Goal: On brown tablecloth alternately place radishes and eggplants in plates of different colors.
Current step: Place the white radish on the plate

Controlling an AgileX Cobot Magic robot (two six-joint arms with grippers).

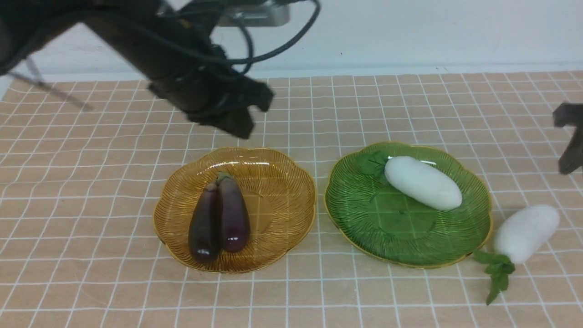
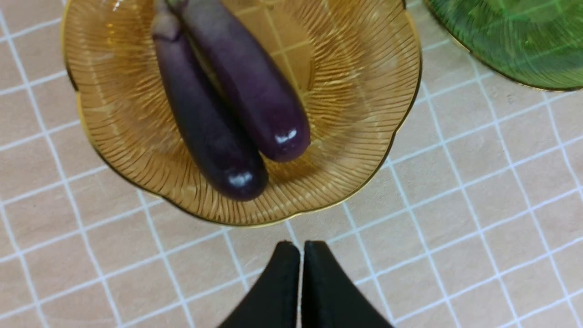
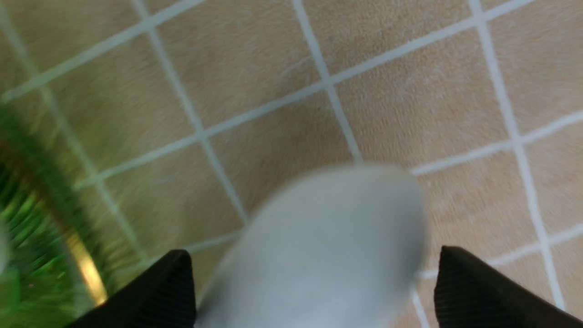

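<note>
Two dark purple eggplants (image 1: 205,225) (image 1: 233,214) lie side by side in the amber plate (image 1: 282,200) on the brown tablecloth (image 1: 91,228). One white radish (image 1: 422,182) lies in the green plate (image 1: 401,237). The second radish (image 1: 526,232) lies on the cloth just right of the green plate. My left gripper (image 1: 241,120) is shut and empty, hovering behind the amber plate; the left wrist view shows its tips (image 2: 300,255) together, with the eggplants (image 2: 205,123) beyond them. My right gripper (image 1: 571,141) is open; in the right wrist view it (image 3: 314,259) straddles the loose radish (image 3: 328,273) with gaps on both sides.
The green plate's rim (image 3: 86,269) is close beside the loose radish. The radish's green leaves (image 1: 496,273) spread towards the front edge. A white wall (image 1: 410,32) runs behind the table. Black cables (image 1: 246,41) hang off the left arm.
</note>
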